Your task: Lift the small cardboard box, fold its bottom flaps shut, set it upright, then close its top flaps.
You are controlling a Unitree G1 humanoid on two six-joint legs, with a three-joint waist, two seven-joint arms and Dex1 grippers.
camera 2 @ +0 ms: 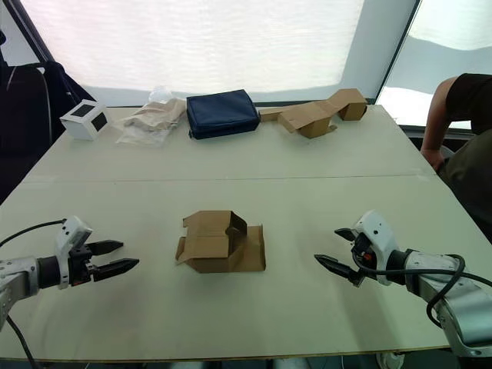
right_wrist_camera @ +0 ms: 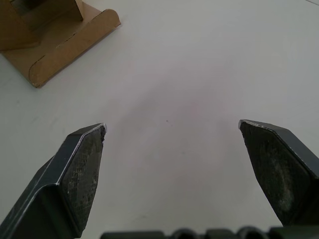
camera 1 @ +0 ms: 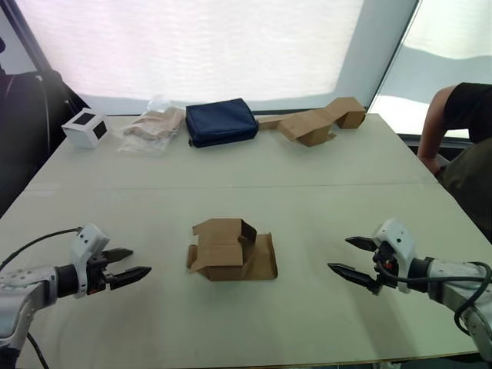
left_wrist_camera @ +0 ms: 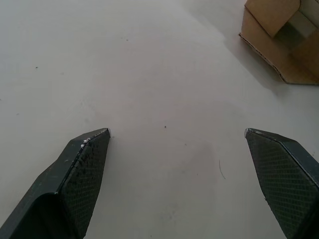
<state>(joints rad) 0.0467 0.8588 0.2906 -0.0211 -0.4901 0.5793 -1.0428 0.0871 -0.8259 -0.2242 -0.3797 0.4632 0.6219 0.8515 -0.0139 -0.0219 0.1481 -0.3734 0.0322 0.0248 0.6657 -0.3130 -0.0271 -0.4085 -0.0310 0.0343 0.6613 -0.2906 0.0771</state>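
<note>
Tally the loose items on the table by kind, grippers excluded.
Brown cardboard: 2, the small cardboard box and the flattened cardboard
White cube with black faces: 1
Clear plastic bag: 1
Navy pouch: 1
Total: 5

the small cardboard box (camera 1: pixel 227 250) lies on its side, so the face against the table (camera 1: pixel 323 184) is hidden, and its dark interior cannot be made out past the opening. which flaps are bottom and which top cannot be told. in the left wrist view the box (left_wrist_camera: pixel 284 37) is cut off at the corner of the frame. beyond the box, a person (camera 1: pixel 461 138) is cut by the picture's edge.
</note>
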